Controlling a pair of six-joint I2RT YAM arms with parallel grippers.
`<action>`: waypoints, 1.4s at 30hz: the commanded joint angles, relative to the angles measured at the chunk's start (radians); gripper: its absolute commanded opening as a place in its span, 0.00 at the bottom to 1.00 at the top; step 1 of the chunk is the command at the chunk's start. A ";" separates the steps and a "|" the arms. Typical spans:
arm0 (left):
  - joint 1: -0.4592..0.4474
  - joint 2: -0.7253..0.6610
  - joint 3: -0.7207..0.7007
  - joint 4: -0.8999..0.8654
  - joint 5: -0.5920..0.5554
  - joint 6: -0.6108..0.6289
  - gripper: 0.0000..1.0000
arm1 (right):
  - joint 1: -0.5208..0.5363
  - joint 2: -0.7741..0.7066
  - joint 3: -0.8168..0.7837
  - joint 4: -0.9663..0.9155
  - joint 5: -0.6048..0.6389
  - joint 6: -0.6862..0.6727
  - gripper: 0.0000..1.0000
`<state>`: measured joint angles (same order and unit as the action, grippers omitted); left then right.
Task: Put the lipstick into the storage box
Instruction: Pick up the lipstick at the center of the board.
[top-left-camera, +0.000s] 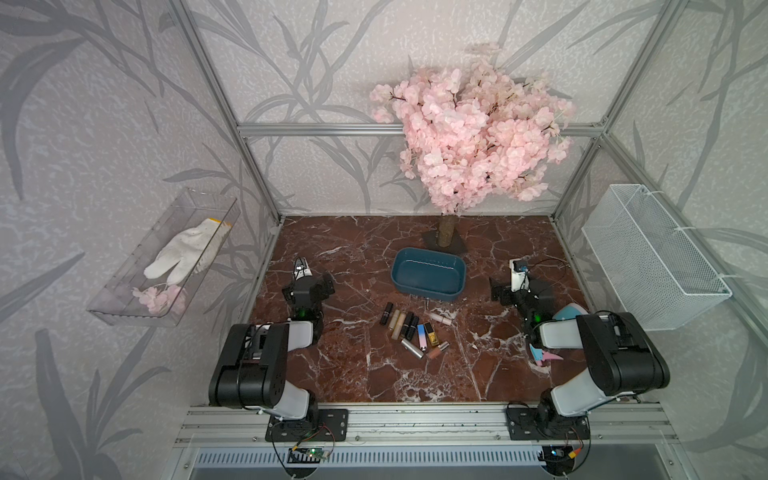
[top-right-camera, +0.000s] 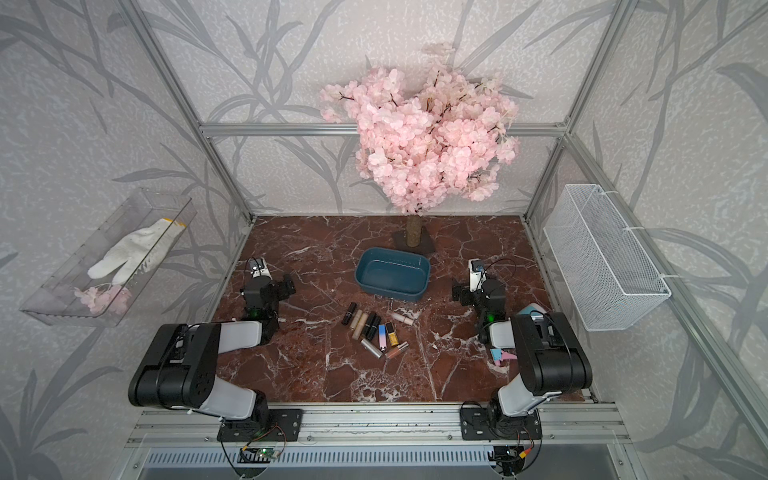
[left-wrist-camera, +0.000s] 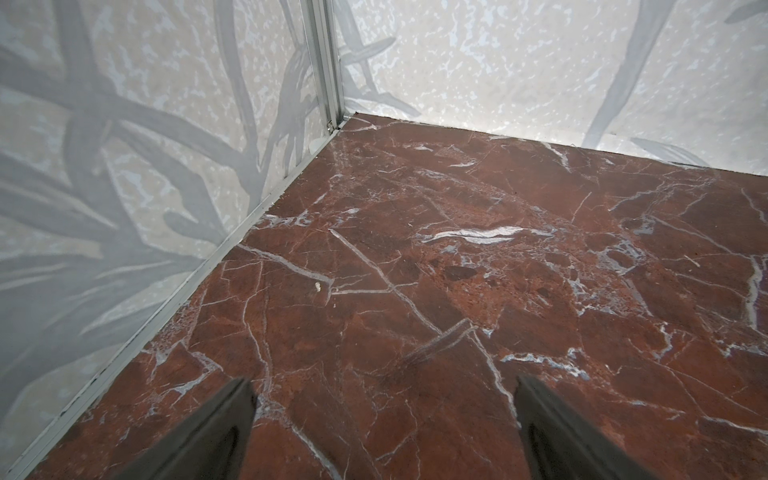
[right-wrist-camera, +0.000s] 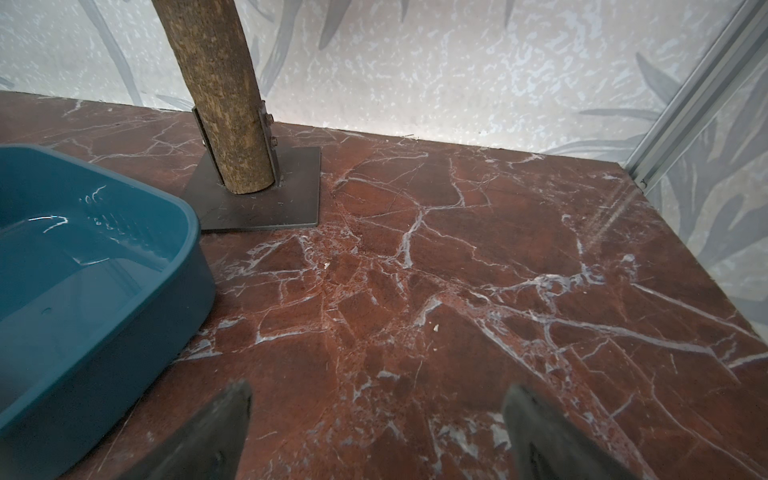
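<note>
The storage box (top-left-camera: 428, 294) is a shallow teal tub, empty, at the middle back of the red marble table; it also shows in a top view (top-right-camera: 390, 294) and in the right wrist view (right-wrist-camera: 124, 332). Several lipstick tubes (top-left-camera: 408, 323) lie bunched on the table in front of the box, seen in both top views (top-right-camera: 372, 324). My left gripper (left-wrist-camera: 384, 386) is open over bare marble near the left wall (top-left-camera: 309, 284). My right gripper (right-wrist-camera: 376, 388) is open over bare marble, to the right of the box (top-left-camera: 519, 291). Neither gripper holds anything.
A pink blossom tree's trunk (top-left-camera: 448, 230) stands on a metal plate just behind the box (right-wrist-camera: 224, 95). A clear bin (top-left-camera: 124, 291) with a white glove hangs on the left wall, a white wire basket (top-left-camera: 652, 257) on the right. A pink and blue spray bottle lies by the right arm.
</note>
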<state>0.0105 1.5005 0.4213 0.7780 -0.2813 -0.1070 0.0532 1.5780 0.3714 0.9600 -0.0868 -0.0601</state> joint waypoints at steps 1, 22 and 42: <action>-0.003 0.009 -0.013 0.019 0.002 0.010 1.00 | 0.000 0.004 0.003 0.013 0.007 0.006 0.99; -0.001 -0.012 -0.003 -0.004 -0.027 -0.002 1.00 | -0.004 -0.016 0.001 0.001 0.055 0.034 0.99; -0.024 -0.396 0.180 -0.838 -0.029 -0.202 1.00 | -0.036 -0.250 0.464 -1.167 0.118 0.344 0.99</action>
<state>0.0044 1.1389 0.5591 0.1604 -0.3382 -0.2443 0.0196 1.3380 0.7849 0.0666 0.0860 0.2008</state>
